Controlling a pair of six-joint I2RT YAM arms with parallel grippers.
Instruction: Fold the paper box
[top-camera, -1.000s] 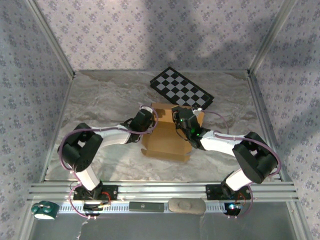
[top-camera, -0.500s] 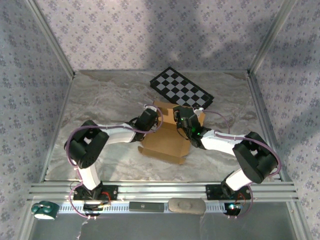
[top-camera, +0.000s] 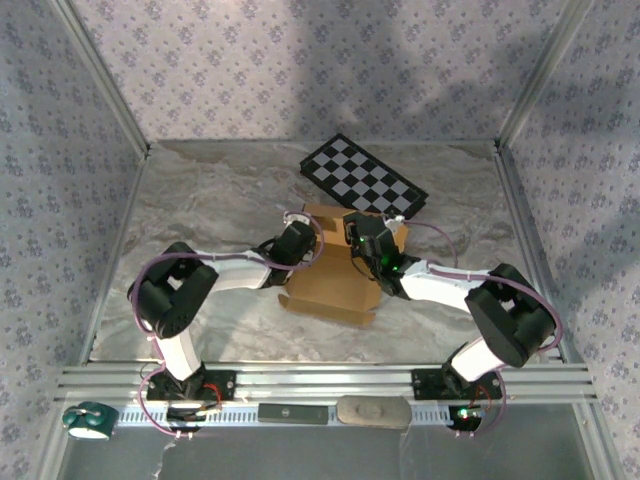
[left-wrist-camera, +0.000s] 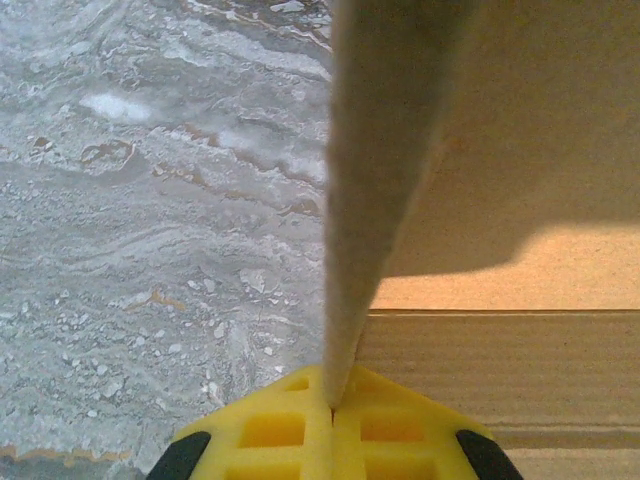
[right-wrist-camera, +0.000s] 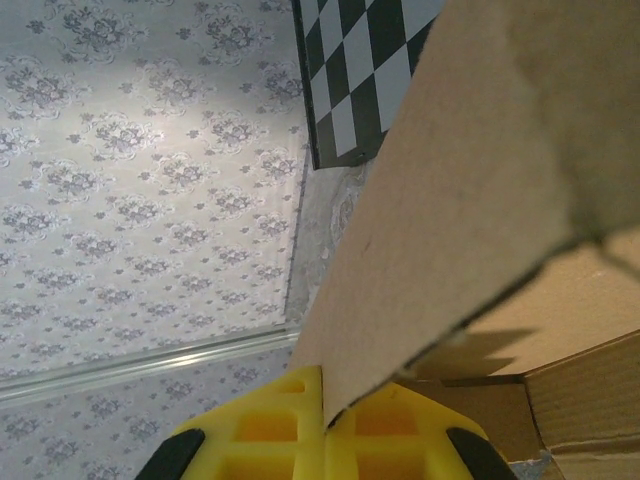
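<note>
Sitting on the counter (top-camera: 200, 210) just before the checkered board (top-camera: 365, 180), the paper box (top-camera: 335, 285) lies between the arms, the left gripper (left-wrist-camera: 330, 398) clenched on its left wall and the right gripper (right-wrist-camera: 323, 395) pinching its upright right flap, both equally near.

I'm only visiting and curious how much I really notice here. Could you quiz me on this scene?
1. True or false: the left gripper is shut on a flap of the cardboard box.
2. What lies beyond the box, toward the back wall? A) checkered board B) bowl C) towel
3. What is the right gripper pinching?
Key: 1 true; 2 A; 3 a flap of the box.
</note>
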